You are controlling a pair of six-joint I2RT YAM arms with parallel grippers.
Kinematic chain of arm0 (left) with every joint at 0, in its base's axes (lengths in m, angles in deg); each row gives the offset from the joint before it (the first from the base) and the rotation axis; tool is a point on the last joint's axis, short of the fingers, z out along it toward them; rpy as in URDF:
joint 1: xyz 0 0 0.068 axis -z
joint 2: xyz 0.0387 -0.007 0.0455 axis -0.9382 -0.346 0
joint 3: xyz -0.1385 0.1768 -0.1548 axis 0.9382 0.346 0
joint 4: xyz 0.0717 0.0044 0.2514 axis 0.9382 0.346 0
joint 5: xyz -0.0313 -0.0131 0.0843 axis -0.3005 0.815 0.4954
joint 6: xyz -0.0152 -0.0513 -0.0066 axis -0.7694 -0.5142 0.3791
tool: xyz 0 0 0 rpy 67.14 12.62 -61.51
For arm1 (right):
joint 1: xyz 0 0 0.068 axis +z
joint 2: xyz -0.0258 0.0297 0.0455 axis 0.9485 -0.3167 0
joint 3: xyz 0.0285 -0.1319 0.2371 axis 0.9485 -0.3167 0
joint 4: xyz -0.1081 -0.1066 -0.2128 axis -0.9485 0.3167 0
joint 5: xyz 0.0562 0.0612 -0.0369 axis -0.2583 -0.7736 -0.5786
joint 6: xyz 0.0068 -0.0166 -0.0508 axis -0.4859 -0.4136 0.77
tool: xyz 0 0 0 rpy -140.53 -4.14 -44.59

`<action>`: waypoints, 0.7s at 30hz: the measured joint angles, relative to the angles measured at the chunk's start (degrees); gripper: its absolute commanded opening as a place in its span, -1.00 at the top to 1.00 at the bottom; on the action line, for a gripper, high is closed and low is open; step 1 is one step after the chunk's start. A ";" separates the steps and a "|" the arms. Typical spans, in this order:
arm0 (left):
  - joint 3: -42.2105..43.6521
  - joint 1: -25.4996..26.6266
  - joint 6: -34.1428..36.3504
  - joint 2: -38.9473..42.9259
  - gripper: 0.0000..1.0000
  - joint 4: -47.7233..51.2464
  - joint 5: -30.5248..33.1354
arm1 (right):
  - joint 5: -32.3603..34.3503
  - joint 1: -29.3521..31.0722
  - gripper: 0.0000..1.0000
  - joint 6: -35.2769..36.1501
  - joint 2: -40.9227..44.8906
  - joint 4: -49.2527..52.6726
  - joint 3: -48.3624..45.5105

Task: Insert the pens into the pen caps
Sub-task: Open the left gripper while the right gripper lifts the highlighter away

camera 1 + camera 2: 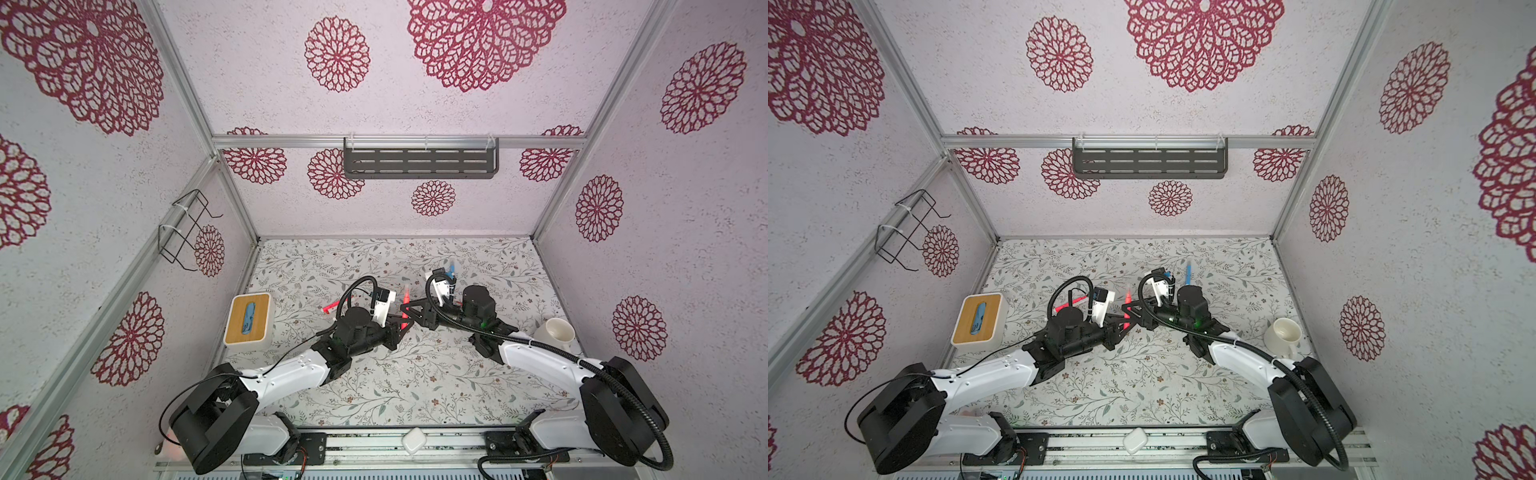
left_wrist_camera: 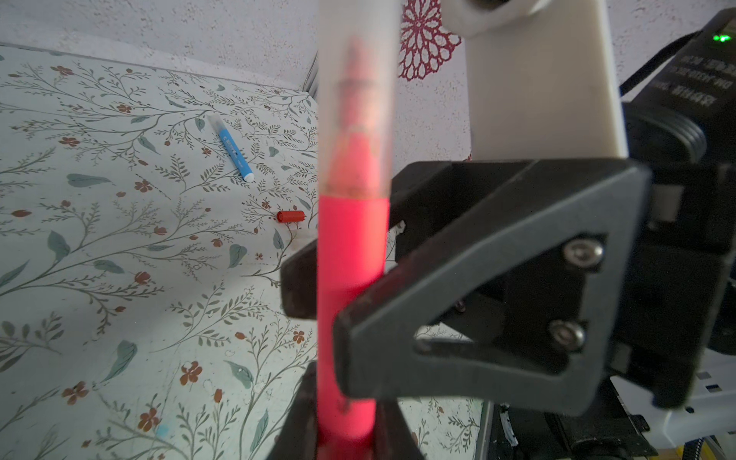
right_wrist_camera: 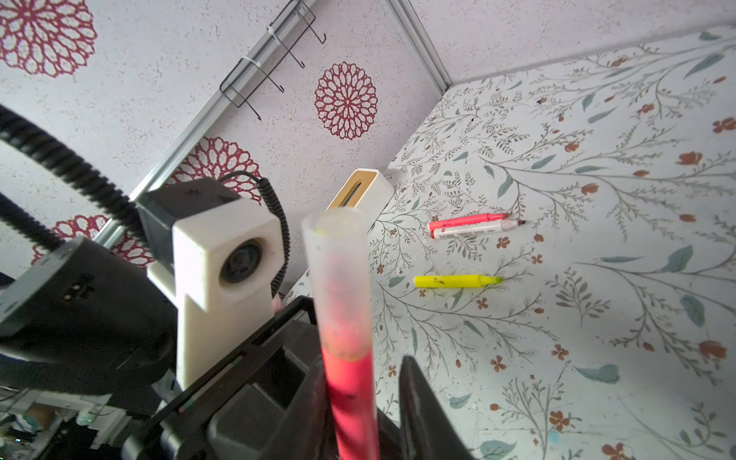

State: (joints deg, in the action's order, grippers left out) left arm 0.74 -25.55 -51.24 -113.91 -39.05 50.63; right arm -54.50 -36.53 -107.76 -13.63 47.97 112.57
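Table centre: left gripper point(image 2: 345, 436) is clamped on the base of a pink pen point(image 1: 406, 296), which stands upright. Frosted cap point(image 3: 338, 271) sits over its tip, rim meeting the pink barrel. Right gripper point(image 3: 360, 398) reaches in from 3 o'clock. Its jaws are narrow and straddle the same barrel nearer the cap. A sliver of gap shows on one side, so it is not clamped.

Blue pen point(image 1: 1187, 270) lies flat at 1 o'clock of the pink pen, pale cap on. White print on its barrel is too small to read. Red cap point(image 2: 290, 217) lies on its side between the two, apart from both.

At 9 o'clock: second pink pen point(image 3: 468, 219) and white pen point(image 3: 476, 230) touch side by side, tips bare. The white pen's label is illegible. Yellow pen point(image 3: 456, 280) lies near them, tip bare.

Motor label point(image 2: 685, 79) on the right arm: print upside down, blurred, unreadable.
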 measured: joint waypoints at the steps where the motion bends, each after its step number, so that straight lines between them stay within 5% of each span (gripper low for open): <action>1: -0.04 0.02 -0.07 -0.24 1.00 0.00 0.09 | 0.13 0.00 0.79 0.35 -0.02 0.00 -0.07; 5: -0.35 0.17 -0.22 -0.81 0.97 0.28 0.46 | 0.07 -0.15 0.99 0.83 -0.09 -0.37 -0.59; 10: -1.51 0.24 -0.04 -1.57 0.27 2.27 1.60 | 2.45 -0.20 0.98 1.46 -0.09 1.90 -0.37; 12: -1.81 0.35 0.20 -1.75 0.14 3.02 2.38 | 4.26 -0.20 0.97 2.36 -0.09 5.07 0.17; 21: -2.08 0.39 0.59 -1.07 0.06 7.80 7.93 | 15.52 -3.04 0.95 9.99 -2.62 25.44 11.58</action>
State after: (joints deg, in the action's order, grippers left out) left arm -1.34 -25.16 -50.65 -114.98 -31.25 58.56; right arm -38.98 -39.57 -97.77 -16.26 73.41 124.15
